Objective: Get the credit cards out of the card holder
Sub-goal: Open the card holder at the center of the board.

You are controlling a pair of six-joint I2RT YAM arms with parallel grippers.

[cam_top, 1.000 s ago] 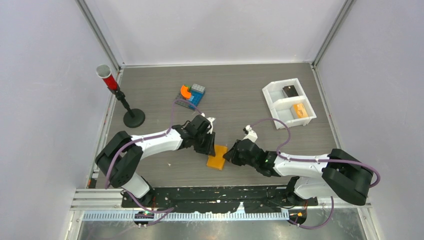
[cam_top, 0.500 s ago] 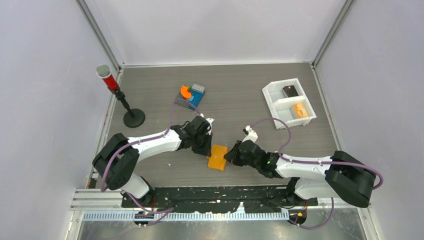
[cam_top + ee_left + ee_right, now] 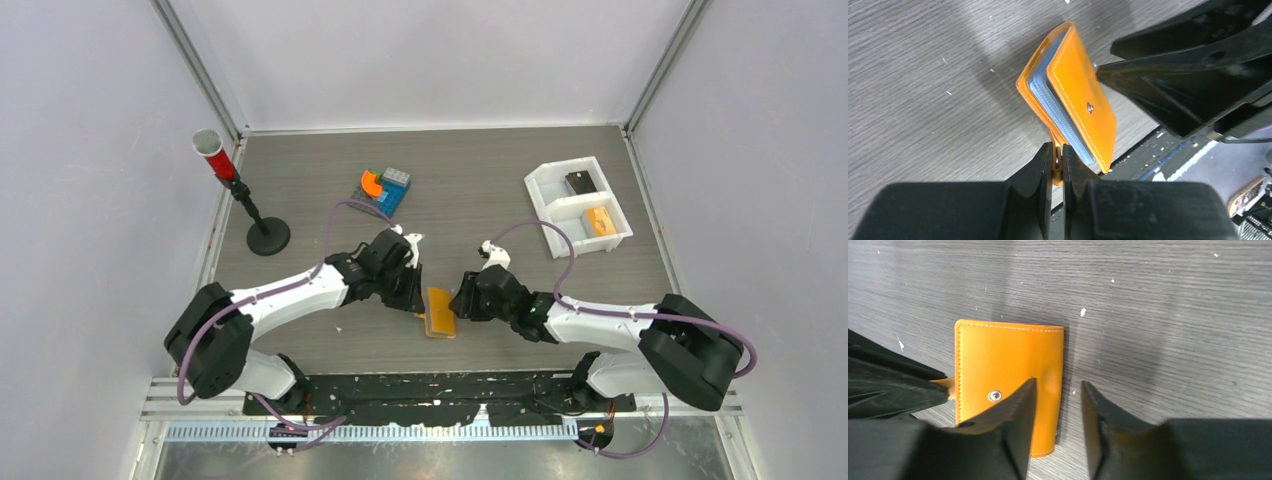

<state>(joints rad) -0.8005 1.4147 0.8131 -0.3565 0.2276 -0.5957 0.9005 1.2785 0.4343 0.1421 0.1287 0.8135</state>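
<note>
Card holder with blue sleeves inside, clenched by left hand; right hand released

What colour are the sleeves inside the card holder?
The sleeves are pale blue, between the orange covers of the card holder; the left wrist view shows them best.

The top view looks steeply down from high behind the near edge, taking in the whole bench. Both wrist views hang close over its surface from opposite sides, sharing the card holder mid-frame.
</note>
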